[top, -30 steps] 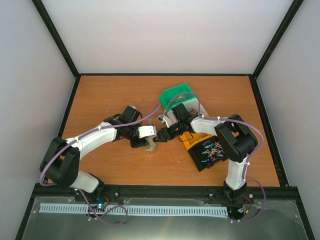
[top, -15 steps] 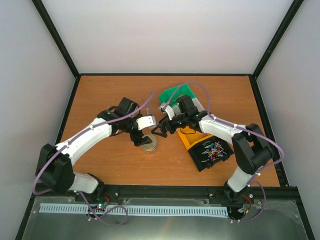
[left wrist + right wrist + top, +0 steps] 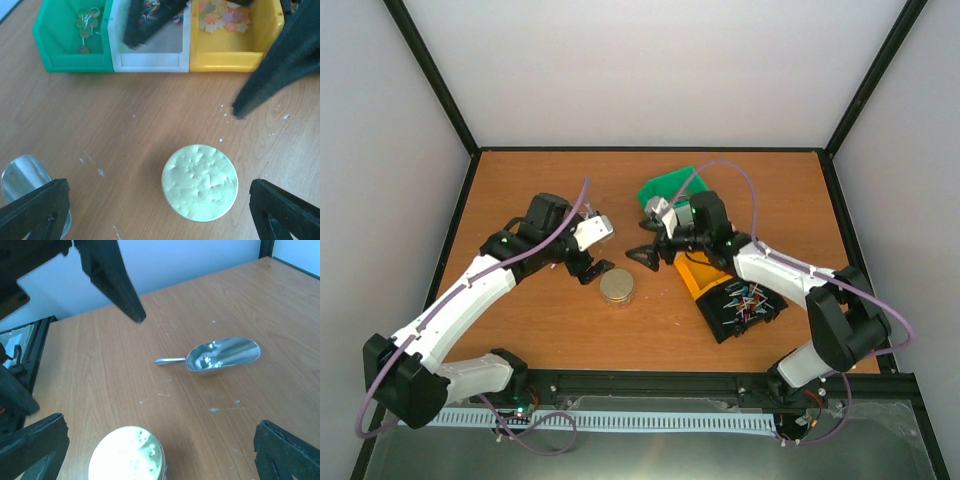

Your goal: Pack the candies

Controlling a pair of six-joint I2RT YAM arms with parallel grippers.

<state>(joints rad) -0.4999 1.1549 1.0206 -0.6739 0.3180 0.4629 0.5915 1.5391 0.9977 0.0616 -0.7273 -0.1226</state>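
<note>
Top external view showed the candies (image 3: pixel 744 298) as a mixed-colour heap in the black bin (image 3: pixel 718 325); single sweets were too small to tell apart. From the left wrist, more lay in the green bin (image 3: pixel 45 45) and yellow bin (image 3: pixel 235 60), both cut off at the frame's top. Those in the white bin (image 3: pixel 150 60) were partly hidden behind a dark finger. The lidded jar (image 3: pixel 617 287) stood between the left gripper (image 3: pixel 593 270) and right gripper (image 3: pixel 642 256), touching neither; both were spread wide and empty. The scoop (image 3: pixel 220 356) lay empty on the scuffed wooden table (image 3: pixel 520 190), apart from the jar. White walls (image 3: pixel 650 70) enclosed it.
</note>
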